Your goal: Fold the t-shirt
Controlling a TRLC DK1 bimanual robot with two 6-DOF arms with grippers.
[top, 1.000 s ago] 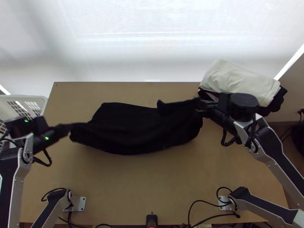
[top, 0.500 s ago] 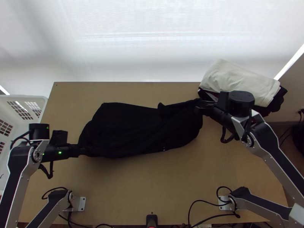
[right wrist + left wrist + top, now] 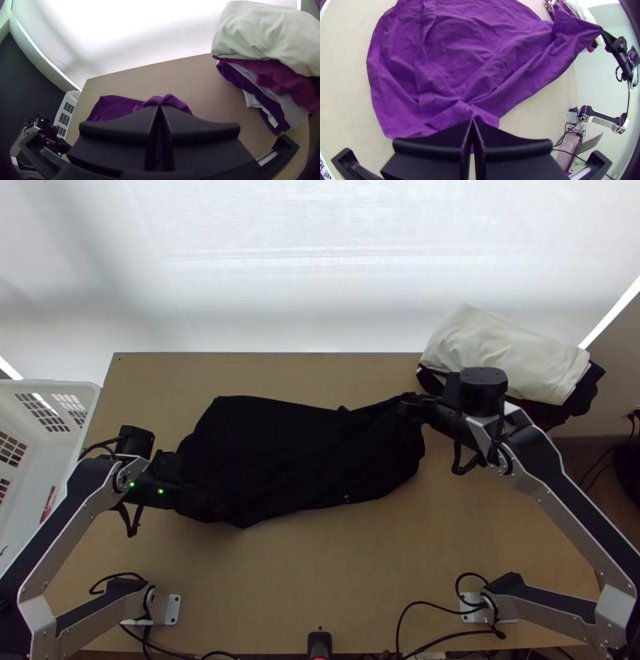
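While holding the dark, plain cloth t-shirt [image 3: 288,452] near both ends, have most of it spread loosely across the middle of the light wooden tabletop [image 3: 336,572], rumpled and a little twisted. Have the left pincer [image 3: 192,502] closed on the cloth at the left end, towards the near side, its flat black fingers [image 3: 433,145] pressed together and a small fold gathered up to their tips. Have the right pincer [image 3: 406,405] closed too, pinching the far right corner, with bunched cloth right at the fingertips. In the left wrist view, see that corner drawn to a point, with long creases running from it back towards the left pincer. Cannot tell the number of layers in the spread part.

Near the far right corner of the tabletop, see a stack of folded clothes: a thick off-white garment [image 3: 496,352] on top, then magenta cloth [image 3: 290,80] and other dark and pale pieces, edges uneven. Just beside the left edge, see a white slotted plastic basket [image 3: 56,386] with a small red thing [image 3: 48,504] inside. At the near edge, between the arms' bases, see a small black device [image 3: 319,642] and, to its right, loose black cables [image 3: 432,604].
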